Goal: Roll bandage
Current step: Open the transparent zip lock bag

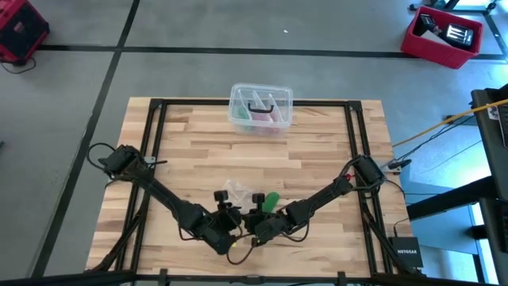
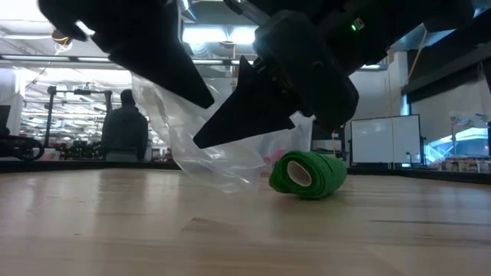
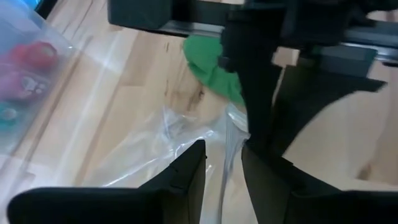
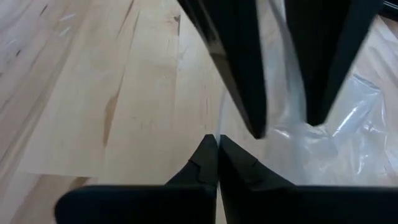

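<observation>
**Both end effectors meet over a clear bag; the green roll lies beside them**

The left end effector (image 3: 222, 163) has its fingers parted by a narrow gap, with a fold of the clear plastic bag (image 3: 155, 158) standing in that gap; whether the fingers press the film, I cannot tell. The right end effector (image 4: 217, 149) is closed, fingertips pressed together at the bag's edge; a firm pinch on the film cannot be confirmed.

The bandage (image 2: 308, 174), a small bright green roll, lies on its side on the desk (image 2: 230, 230), just beyond both end effectors and beside the bag's right side.

Well beyond the end effectors, at the desk's far edge, sits a clear plastic box (image 1: 260, 108). On the desk's right edge, a dark device (image 1: 407, 256) reads "NETGEAR".
</observation>
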`<act>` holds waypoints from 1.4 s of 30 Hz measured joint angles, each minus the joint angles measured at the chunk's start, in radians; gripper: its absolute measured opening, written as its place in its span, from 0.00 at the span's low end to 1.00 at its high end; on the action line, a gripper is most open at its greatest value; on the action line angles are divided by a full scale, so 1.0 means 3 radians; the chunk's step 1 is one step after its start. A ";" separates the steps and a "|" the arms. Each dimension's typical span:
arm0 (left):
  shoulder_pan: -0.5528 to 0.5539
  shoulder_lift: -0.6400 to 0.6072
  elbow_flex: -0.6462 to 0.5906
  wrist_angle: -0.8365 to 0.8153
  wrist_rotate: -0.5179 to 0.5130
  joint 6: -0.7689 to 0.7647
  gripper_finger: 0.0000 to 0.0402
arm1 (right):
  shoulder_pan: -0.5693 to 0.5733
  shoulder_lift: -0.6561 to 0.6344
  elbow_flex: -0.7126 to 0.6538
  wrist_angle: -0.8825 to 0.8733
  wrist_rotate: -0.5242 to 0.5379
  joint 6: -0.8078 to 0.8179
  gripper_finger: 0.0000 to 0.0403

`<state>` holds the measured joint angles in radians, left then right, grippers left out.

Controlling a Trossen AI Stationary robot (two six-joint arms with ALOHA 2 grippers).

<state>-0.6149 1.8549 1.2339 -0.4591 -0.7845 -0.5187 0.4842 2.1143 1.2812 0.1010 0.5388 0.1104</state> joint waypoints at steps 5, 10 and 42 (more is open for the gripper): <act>0.0098 0.0000 0.0000 0.0004 -0.0009 0.0010 0.19 | -0.0001 0.0000 0.0000 -0.0001 0.0001 -0.0009 0.01; 0.0095 0.0000 0.0000 0.0013 -0.0577 -0.0080 0.02 | -0.0001 0.0000 0.0003 -0.0014 -0.0024 -0.0009 0.01; -0.0030 0.0005 -0.0263 -0.0001 -0.1066 -0.1310 0.01 | 0.0003 -0.0305 0.0002 -0.0236 -0.0004 -0.0323 0.40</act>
<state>-0.6238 1.8565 1.1549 -0.4592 -1.1042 -0.9116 0.4850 2.0229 1.2818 0.0301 0.5378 0.0136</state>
